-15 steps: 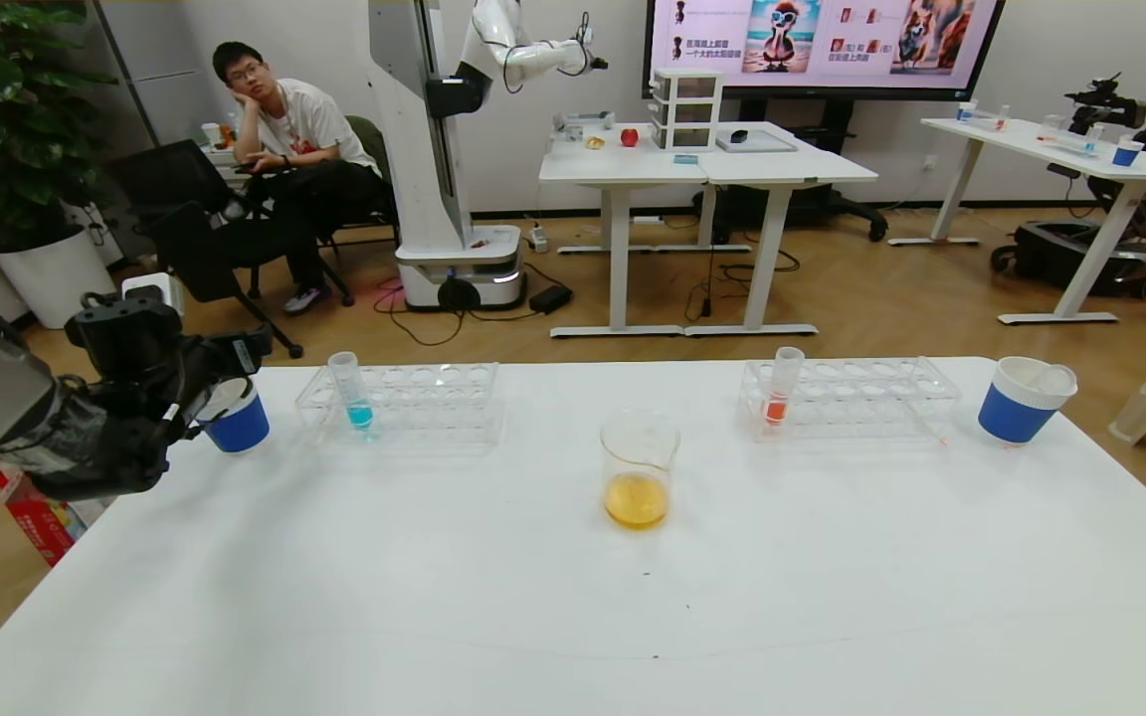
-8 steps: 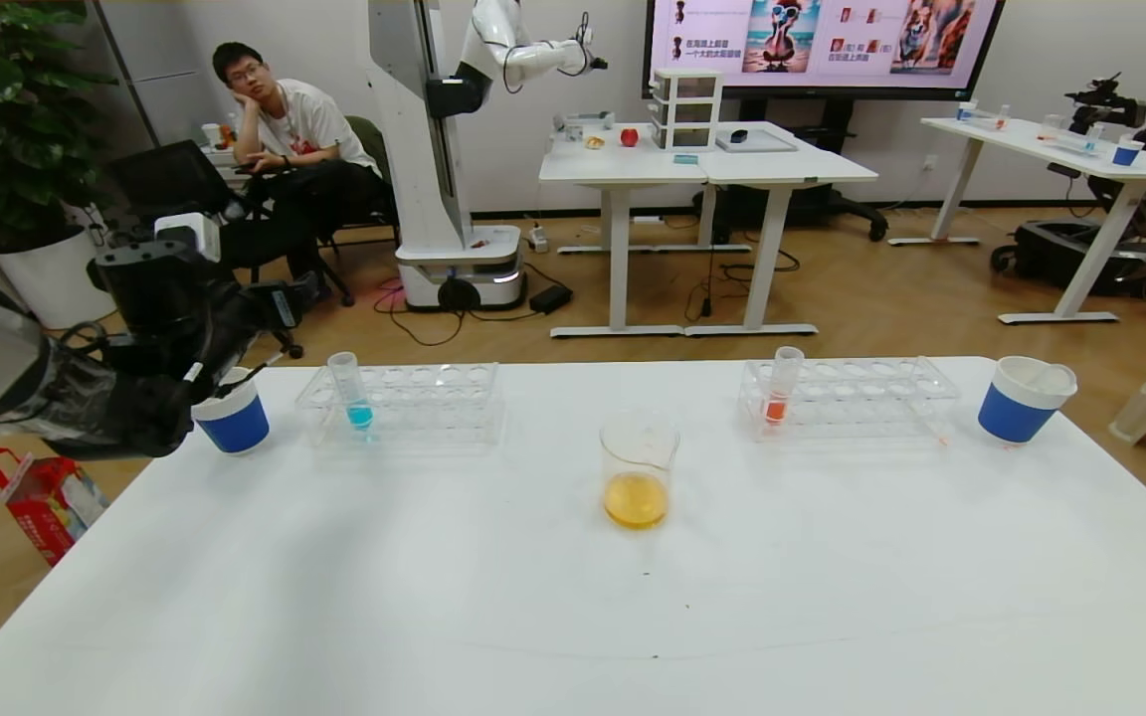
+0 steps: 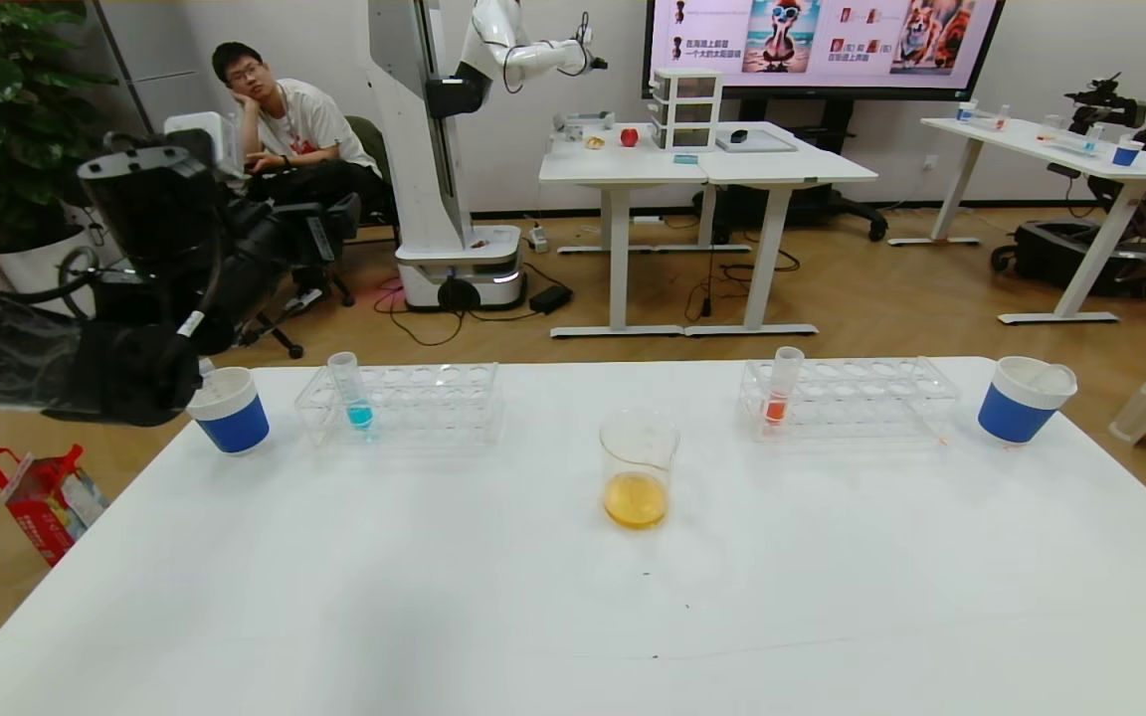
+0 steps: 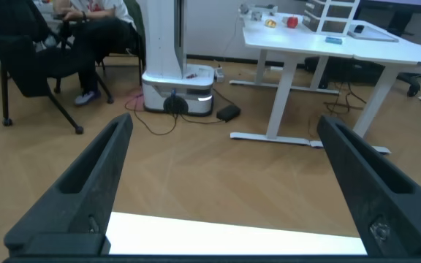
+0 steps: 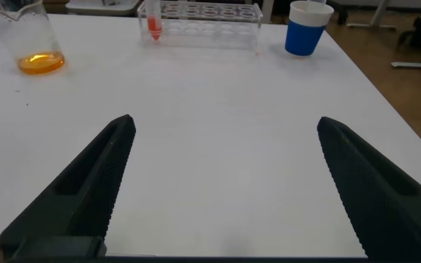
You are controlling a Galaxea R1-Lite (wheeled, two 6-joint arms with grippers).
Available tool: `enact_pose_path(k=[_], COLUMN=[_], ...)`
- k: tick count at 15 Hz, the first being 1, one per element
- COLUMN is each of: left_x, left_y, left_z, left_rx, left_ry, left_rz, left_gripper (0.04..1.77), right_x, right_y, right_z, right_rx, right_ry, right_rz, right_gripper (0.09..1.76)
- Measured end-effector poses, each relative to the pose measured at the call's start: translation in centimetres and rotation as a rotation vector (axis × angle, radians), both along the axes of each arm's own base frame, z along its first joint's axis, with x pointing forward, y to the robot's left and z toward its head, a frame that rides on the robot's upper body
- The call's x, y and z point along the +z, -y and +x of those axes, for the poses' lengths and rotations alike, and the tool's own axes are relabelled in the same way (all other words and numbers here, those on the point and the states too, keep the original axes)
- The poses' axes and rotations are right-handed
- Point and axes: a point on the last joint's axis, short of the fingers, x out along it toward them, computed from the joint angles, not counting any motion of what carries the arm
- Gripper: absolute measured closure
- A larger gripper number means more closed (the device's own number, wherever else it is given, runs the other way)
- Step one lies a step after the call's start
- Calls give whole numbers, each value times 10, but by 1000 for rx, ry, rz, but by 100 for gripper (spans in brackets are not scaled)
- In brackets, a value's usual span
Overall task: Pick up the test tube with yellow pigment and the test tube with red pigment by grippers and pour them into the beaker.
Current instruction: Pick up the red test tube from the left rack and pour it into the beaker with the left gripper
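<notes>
White table (image 3: 573, 617); both grippers' jaws wide, empty.

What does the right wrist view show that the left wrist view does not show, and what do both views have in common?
Only the right wrist view shows the beaker holding orange liquid, the test tube with red pigment standing in its rack, and a blue paper cup. Only the left wrist view shows the top of a white desk. Both show open, empty gripper fingers and some white table top.

Wood floor (image 3: 861, 288); white desks (image 3: 707, 164); wall screen (image 3: 822, 45); plant (image 3: 6, 109)
</notes>
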Motion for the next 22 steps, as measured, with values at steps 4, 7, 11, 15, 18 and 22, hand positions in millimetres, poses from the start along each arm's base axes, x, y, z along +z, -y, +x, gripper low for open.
enact_pose_path(k=[4, 7, 11, 15, 18, 22], left_x=[46, 63, 70, 60, 38, -5], left_y=[-2, -14, -33, -36, -36, -36], left_z=[-69, -131, -217, -300, -358, -418], left_rx=[-1, 32, 95, 81, 77, 63], left_ry=[94, 127, 132, 149, 129, 123], left_rz=[55, 103, 125, 135, 140, 143], left_gripper=[6, 6, 6, 6, 6, 6], right_x=[0, 0, 0, 0, 0, 0], right_y=[0, 0, 0, 0, 0, 0], right_z=[0, 0, 0, 0, 0, 0], right_rx=[0, 0, 0, 0, 0, 0], right_ry=[0, 0, 0, 0, 0, 0], right_rz=[0, 0, 0, 0, 0, 0], right_gripper=[11, 11, 11, 11, 11, 11])
